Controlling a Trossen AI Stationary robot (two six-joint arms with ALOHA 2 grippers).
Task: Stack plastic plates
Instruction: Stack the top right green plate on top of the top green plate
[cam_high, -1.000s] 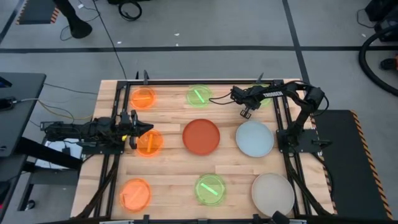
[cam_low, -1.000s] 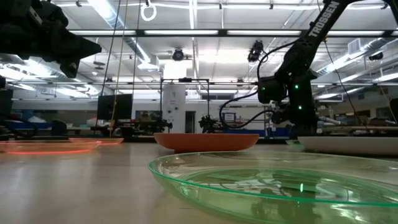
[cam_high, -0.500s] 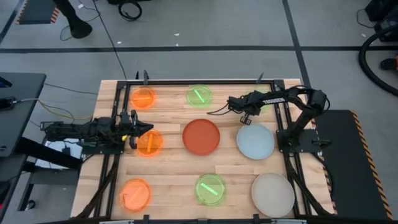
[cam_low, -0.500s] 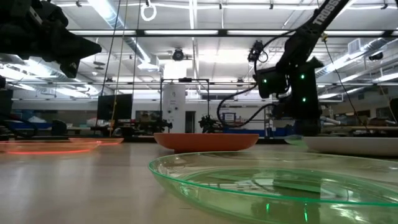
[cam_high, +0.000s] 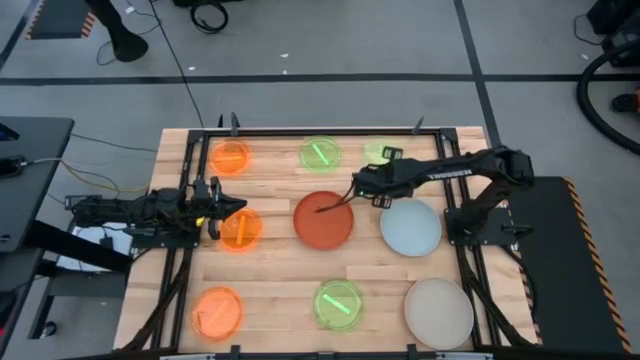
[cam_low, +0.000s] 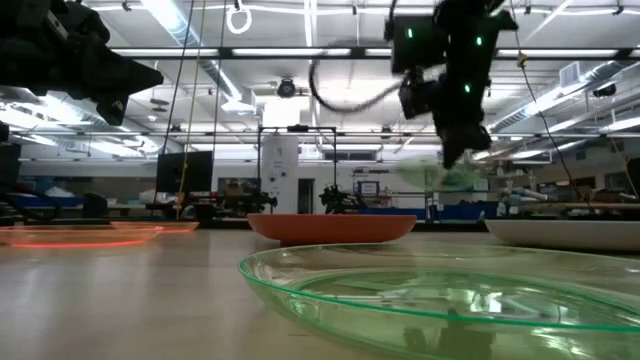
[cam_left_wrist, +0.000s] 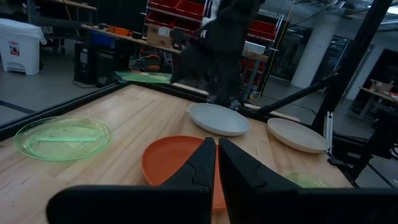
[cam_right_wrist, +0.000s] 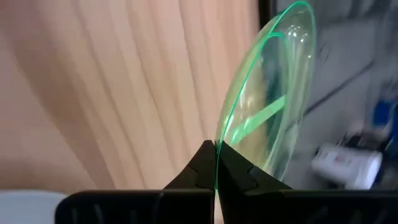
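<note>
Right hand (cam_right_wrist: 214, 144) is pinching a small green plate (cam_right_wrist: 264, 106) by the rim in the air to the back right of the red plate (cam_high: 323, 219), left hand (cam_high: 228, 208) pressed together beside an orange plate (cam_high: 241, 229).

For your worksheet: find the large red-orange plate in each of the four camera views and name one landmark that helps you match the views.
High view: red-orange plate at the table's centre.
Low view: mid-distance, centre.
Left wrist view: behind the left gripper, partly hidden.
Right wrist view: not in it.
Shared landmark: the pale blue plate beside it, also in the left wrist view.
</note>
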